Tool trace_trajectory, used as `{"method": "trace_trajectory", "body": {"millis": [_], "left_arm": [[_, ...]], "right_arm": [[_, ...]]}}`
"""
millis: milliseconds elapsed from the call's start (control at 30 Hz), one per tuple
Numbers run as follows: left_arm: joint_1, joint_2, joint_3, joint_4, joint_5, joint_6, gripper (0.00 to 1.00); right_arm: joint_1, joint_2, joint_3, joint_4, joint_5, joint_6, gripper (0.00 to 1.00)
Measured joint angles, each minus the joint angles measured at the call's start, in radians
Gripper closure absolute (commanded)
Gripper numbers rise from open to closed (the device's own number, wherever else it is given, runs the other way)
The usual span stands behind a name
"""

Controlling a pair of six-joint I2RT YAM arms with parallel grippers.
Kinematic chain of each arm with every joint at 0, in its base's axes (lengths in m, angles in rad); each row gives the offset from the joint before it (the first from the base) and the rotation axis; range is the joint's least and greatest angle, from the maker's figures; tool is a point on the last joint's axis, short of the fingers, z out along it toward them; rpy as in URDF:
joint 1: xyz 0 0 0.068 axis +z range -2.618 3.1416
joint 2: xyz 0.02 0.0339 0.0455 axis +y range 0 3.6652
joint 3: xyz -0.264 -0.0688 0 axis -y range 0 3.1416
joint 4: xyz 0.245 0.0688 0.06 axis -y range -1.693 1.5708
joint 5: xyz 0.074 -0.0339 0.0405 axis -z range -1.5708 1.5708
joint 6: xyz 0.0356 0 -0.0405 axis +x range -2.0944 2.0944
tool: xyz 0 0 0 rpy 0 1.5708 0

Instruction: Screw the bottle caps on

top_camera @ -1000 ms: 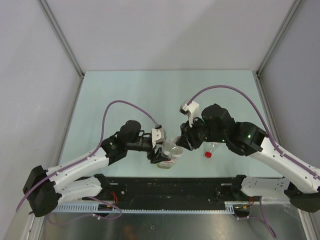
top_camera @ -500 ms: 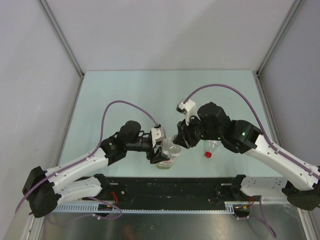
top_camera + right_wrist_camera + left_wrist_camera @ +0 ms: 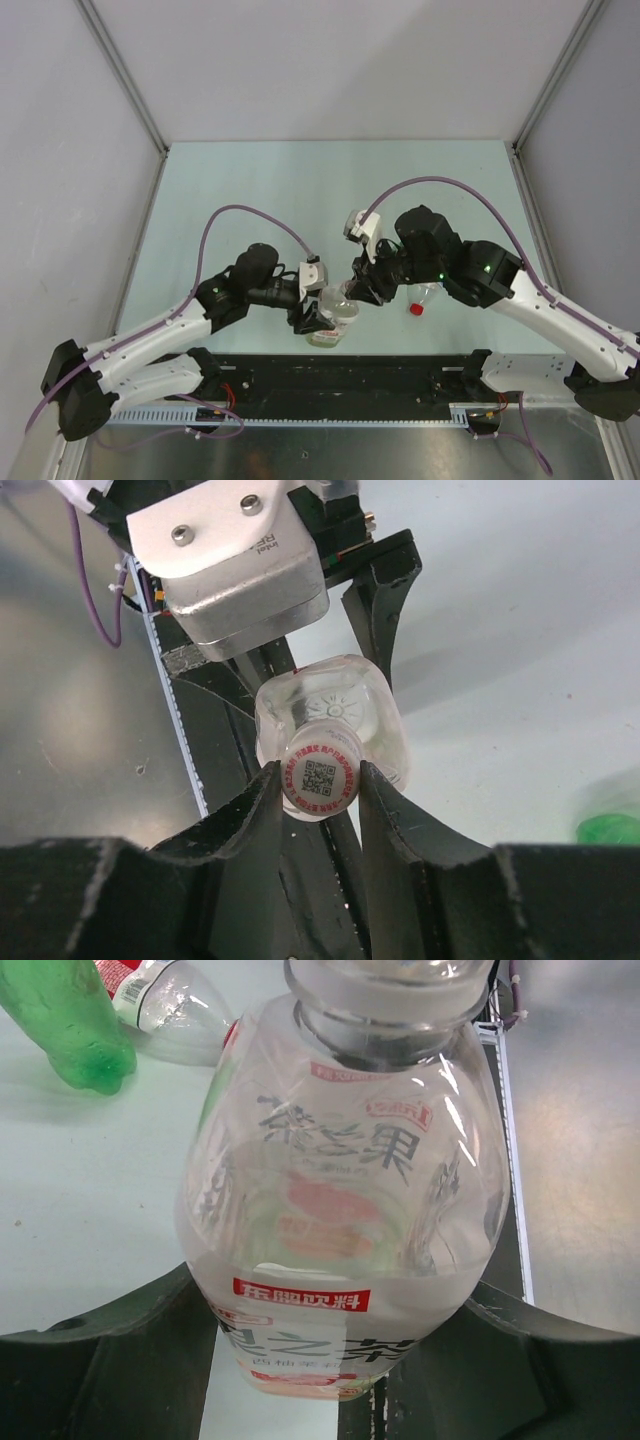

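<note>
Glossy, see-through plastic on the wide clear bottle (image 3: 340, 1210), thin printed film as label. Smooth plastic on the white cap (image 3: 320, 776), print on top. Translucent, dimpled plastic on the green bottle (image 3: 70, 1020). Matt black plastic on the right fingers (image 3: 245, 815). Smooth, matt pale-green bench (image 3: 300, 180). Satin grey wrist housing (image 3: 235, 555), bright screw heads.

A pale mint-green table (image 3: 250, 180) lay inside plain grey walls (image 3: 60, 150), with slanting aluminium posts (image 3: 124, 75) at the back corners. Along its near edge ran a black rail (image 3: 340, 375), then a white slotted cable duct (image 3: 160, 413) and a brushed metal sheet (image 3: 330, 455).
</note>
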Motion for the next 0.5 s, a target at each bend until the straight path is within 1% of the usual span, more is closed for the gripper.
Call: {"method": "trace_trajectory", "body": {"millis": [133,233,367,500], "left_arm": [[0.0,-0.002,0.0,-0.006,0.001,0.009,1.0],[0.0,-0.002,0.0,-0.009,-0.024,0.011,1.0],[0.0,-0.002,0.005,-0.022,-0.098,0.026,1.0],[0.0,-0.002,0.007,-0.035,-0.196,0.047,1.0]], "right_arm": [[0.0,0.002,-0.006,0.002,-0.011,-0.02,0.89],[0.0,0.006,-0.01,0.009,0.006,-0.01,0.92],[-0.003,0.024,-0.013,0.029,0.06,0.054,0.93],[-0.019,0.044,-0.021,0.054,0.116,0.155,0.92]]}}
